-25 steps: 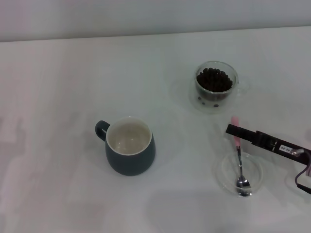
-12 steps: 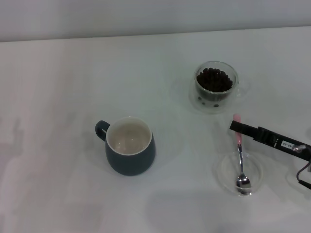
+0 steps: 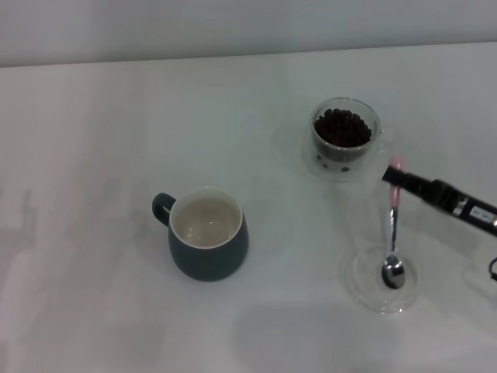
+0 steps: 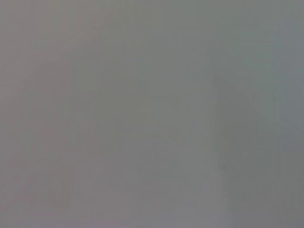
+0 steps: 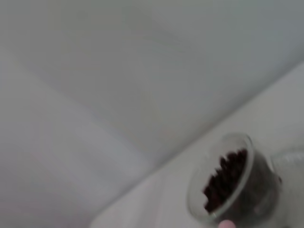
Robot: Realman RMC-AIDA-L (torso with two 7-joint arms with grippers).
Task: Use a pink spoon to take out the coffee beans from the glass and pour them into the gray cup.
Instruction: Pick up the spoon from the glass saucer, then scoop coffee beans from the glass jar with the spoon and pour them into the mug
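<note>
Right claw [image 3: 394, 180] grips the pink end of the spoon [image 3: 392, 233], fingers closed on the handle, arm reaching in from the right edge of the head view. Against a second ago the claw sits higher and farther back, nearer the glass [image 3: 344, 137], and the spoon has tipped up from lying flat in the dish [image 3: 380, 281] to hanging steeply, handle up, bowl down. The metal bowl now shows over the middle of the dish; whether it touches the dish or hangs just clear cannot be told. The dish itself has not shifted, near the front right of the bench [image 3: 93, 155]. The glass stands where it was, back right, heaped with beans [image 3: 342, 127], a few loose ones low between its walls. The cup [image 3: 206, 233] is unmoved at centre, handle toward the left, cream inside bare. Right wrist view catches the glass [image 5: 230, 185] with its beans [image 5: 225, 179] close by and a pink tip of the spoon [image 5: 227, 224] at the frame edge. Left wrist view shows only flat grey; left claw is out of sight in every view.
</note>
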